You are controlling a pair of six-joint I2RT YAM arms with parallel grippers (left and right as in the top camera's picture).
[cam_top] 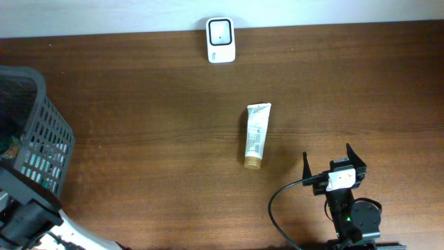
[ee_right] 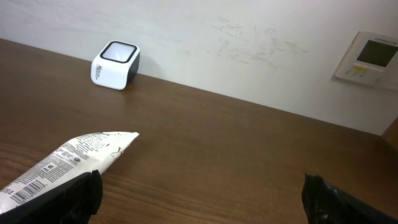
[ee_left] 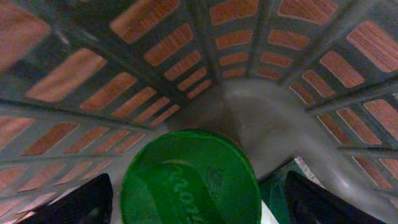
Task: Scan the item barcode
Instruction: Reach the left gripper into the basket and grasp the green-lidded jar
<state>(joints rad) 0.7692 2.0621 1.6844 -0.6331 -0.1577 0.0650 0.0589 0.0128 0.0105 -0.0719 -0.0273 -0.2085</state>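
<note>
— Lying flat mid-table, the tube (cam_top: 257, 135) shows us its barcode face up, brown cap toward the robot, crimped end toward the white scanner (cam_top: 220, 40) at the far edge, well apart.
— And the grippers?
— We see the right gripper (cam_top: 327, 154) near the tube, jaws spread wide, holding nothing. The left gripper (ee_left: 198, 205) hangs inside the grey basket (cam_top: 41, 132), jaws wide around a green round lid (ee_left: 189, 174), gaps showing either side.
</note>
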